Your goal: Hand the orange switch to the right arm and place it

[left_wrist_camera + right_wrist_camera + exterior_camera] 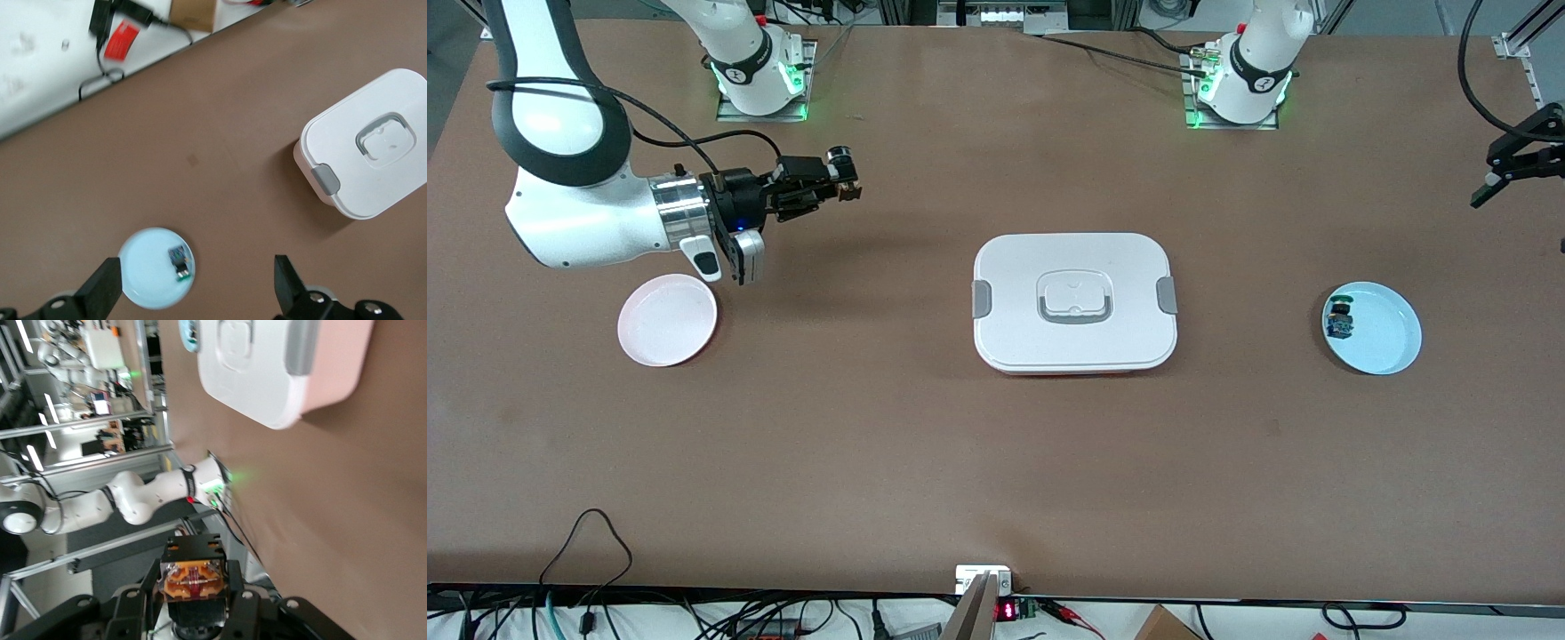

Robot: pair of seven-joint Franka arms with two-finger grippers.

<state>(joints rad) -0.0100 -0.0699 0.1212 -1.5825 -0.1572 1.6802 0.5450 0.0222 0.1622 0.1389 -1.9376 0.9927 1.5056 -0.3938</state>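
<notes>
The right gripper (845, 182) is hanging in the air over bare table (889, 462) toward the right arm's end, above and to one side of the pink plate (667, 320), and it is gripping the orange switch (843, 174) between its two fingers. In the front view the switch's black cylindrical head is sticking out at the very tip of the gripper, with the tan body pinched just beneath it. In the right wrist view the orange switch (195, 579) is sitting squarely between the dark fingers (235, 587), its orange-tan underside with small metal contacts facing the camera. The left gripper (1507, 169) is moving at the left arm's end of the table, up in the air, its fingers (288, 283) spread wide with nothing between them. In the left wrist view it is moving near the blue plate (143, 267). That plate is carrying the blue-bodied switch (1339, 320) near its rim. The white lidded box (1074, 302) is standing on the table between the two plates.
</notes>
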